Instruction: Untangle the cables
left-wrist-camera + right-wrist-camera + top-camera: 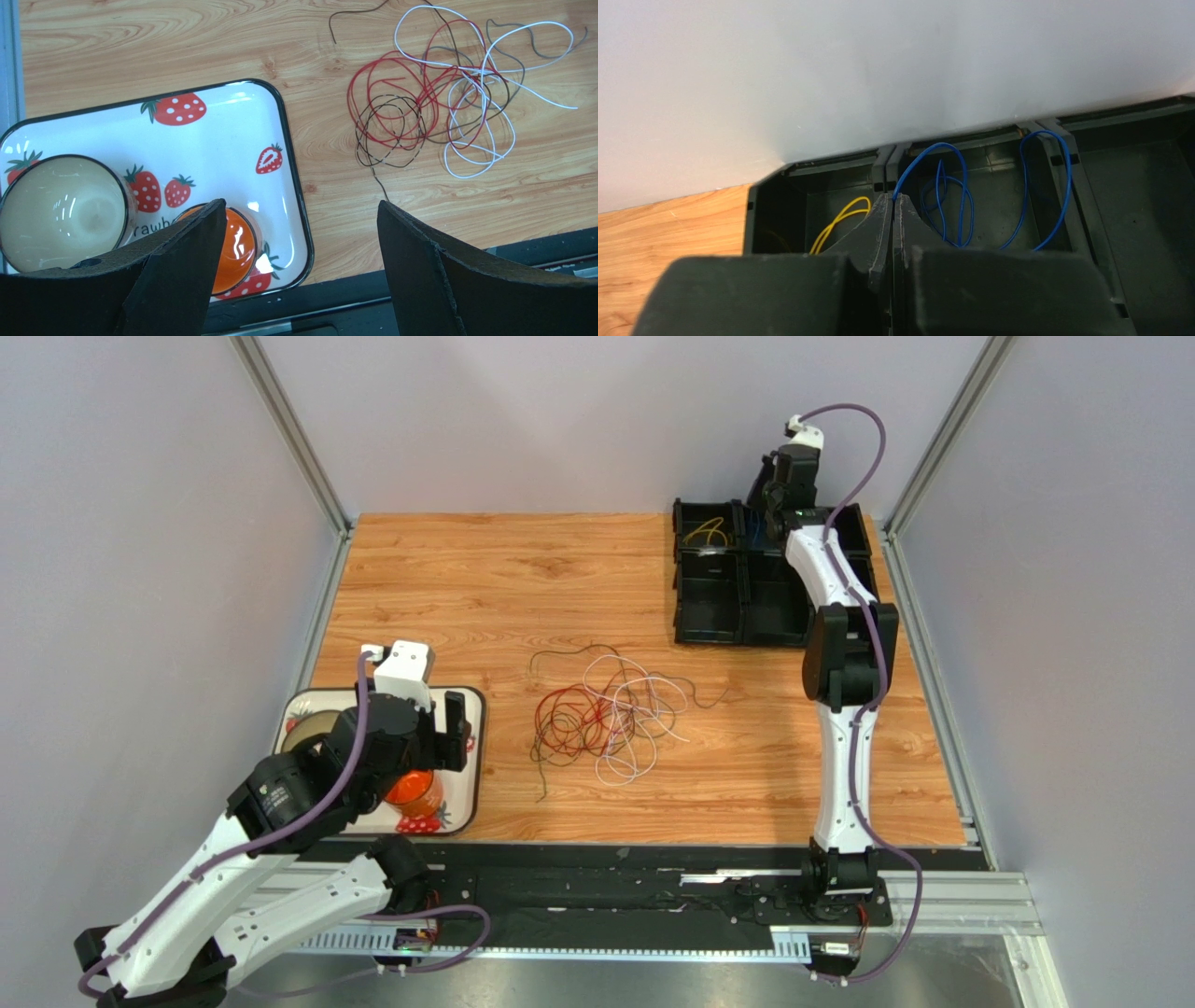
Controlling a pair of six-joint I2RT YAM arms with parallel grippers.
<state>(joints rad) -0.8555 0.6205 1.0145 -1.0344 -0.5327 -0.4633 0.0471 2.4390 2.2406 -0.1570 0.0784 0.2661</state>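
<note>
The wooden table [463, 574] carries a black compartment bin [709, 609] at its far right and a strawberry-print tray [231, 133] at the near left. The cables [610, 714] lie in a loose red, white and dark tangle mid-table. The left gripper [300, 204] hovers open over the tray's edge, holding nothing. The right gripper [892, 199] is closed over the bin; a blue cable [948, 196] meets its tips, with a yellow cable [840, 217] in the next compartment.

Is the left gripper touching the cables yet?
Apart. The left wrist view shows the open left gripper by the tray, with bare wood between it and the cables.
</note>
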